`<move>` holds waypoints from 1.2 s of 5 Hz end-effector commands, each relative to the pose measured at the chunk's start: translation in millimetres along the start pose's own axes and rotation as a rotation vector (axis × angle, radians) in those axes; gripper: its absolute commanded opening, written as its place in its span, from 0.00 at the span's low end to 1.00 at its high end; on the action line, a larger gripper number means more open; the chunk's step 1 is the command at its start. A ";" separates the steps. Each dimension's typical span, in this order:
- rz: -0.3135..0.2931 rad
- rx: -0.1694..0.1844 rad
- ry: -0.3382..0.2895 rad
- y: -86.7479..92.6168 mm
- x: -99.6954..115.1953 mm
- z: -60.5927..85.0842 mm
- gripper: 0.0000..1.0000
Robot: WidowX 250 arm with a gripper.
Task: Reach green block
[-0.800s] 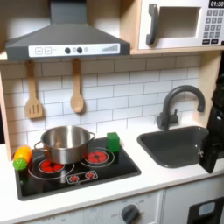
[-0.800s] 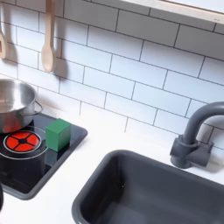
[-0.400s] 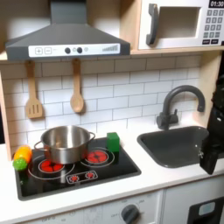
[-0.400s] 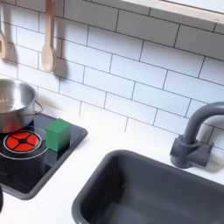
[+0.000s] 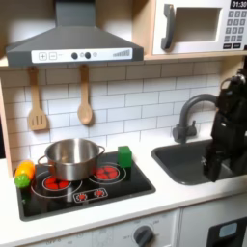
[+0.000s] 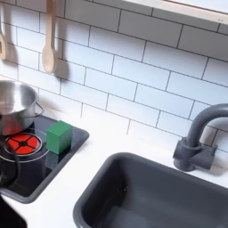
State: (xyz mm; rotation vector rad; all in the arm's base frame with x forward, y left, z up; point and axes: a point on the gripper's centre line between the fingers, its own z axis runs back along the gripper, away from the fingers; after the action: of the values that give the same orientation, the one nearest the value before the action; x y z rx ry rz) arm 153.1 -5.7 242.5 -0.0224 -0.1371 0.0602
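Observation:
The green block [image 5: 124,155] is a small bright green cuboid standing upright on the black stove top [image 5: 96,191], at its back right corner, just right of the steel pot [image 5: 70,157]. In the second exterior view the green block [image 6: 60,136] stands free beside the pot [image 6: 12,105]. My black arm hangs blurred over the sink [image 5: 183,164] at the first exterior view's right. My gripper [image 5: 210,172] points down there, well to the right of the block. Blur hides how the jaws stand.
A dark faucet [image 5: 193,112] rises behind the sink, close to my arm. A green and orange toy vegetable [image 5: 21,174] lies at the stove's left edge. A wooden spatula [image 5: 37,102] and spoon [image 5: 85,98] hang on the tiled wall. A dark blurred shape [image 6: 11,216] fills the second exterior view's bottom left corner.
My arm has swung in from the first exterior view's right edge to over the sink, nearer the stove. The block and pot have not moved.

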 end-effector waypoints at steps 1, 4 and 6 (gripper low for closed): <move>-0.003 0.017 -0.026 6.1 32.5 -5.6 1.00; 0.019 0.032 -0.054 15.9 87.5 -13.3 1.00; 0.024 0.050 -0.071 27.7 133.6 -23.7 1.00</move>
State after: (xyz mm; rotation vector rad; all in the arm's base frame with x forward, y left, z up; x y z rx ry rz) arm 286.6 29.3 233.8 0.0250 -0.1985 0.0901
